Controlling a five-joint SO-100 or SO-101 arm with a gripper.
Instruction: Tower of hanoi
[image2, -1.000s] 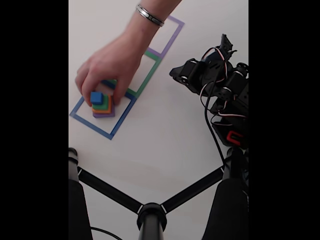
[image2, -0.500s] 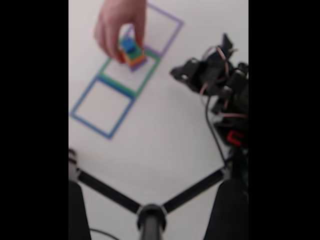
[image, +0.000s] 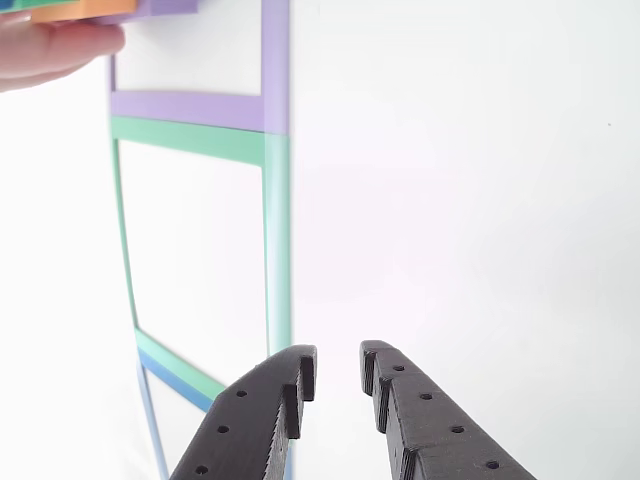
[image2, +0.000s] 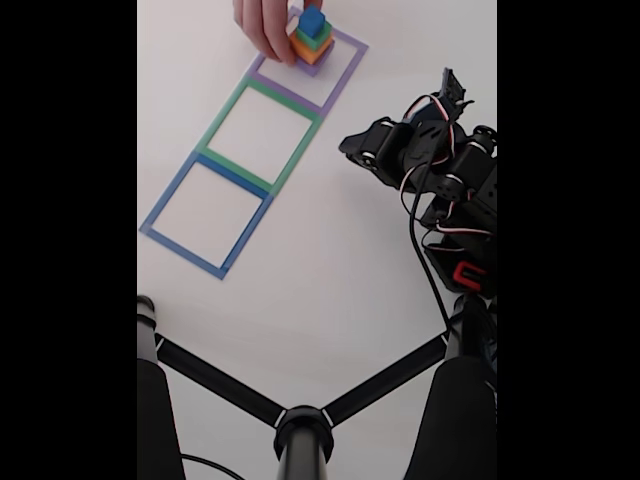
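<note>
The tower of hanoi (image2: 313, 40) stands stacked, purple at the bottom, then orange, green and blue on top, at the far end of the purple square outline (image2: 335, 85). A person's hand (image2: 265, 25) holds it from the left. In the other view its orange and purple edges (image: 100, 10) show at the top left above a finger (image: 55, 45). My gripper (image2: 352, 146) hovers to the right of the outlines, well apart from the tower. In the other view the gripper (image: 337, 362) is open by a narrow gap with nothing between the jaws.
A green outline (image2: 262, 130) and a blue outline (image2: 205, 215) lie in a row below the purple one on the white table. A black stand with splayed legs (image2: 300, 430) fills the bottom. The arm's body and cables (image2: 455, 220) sit at the right.
The hand carried the whole stack from the blue outline past the green one to the purple outline. The arm has not moved.
</note>
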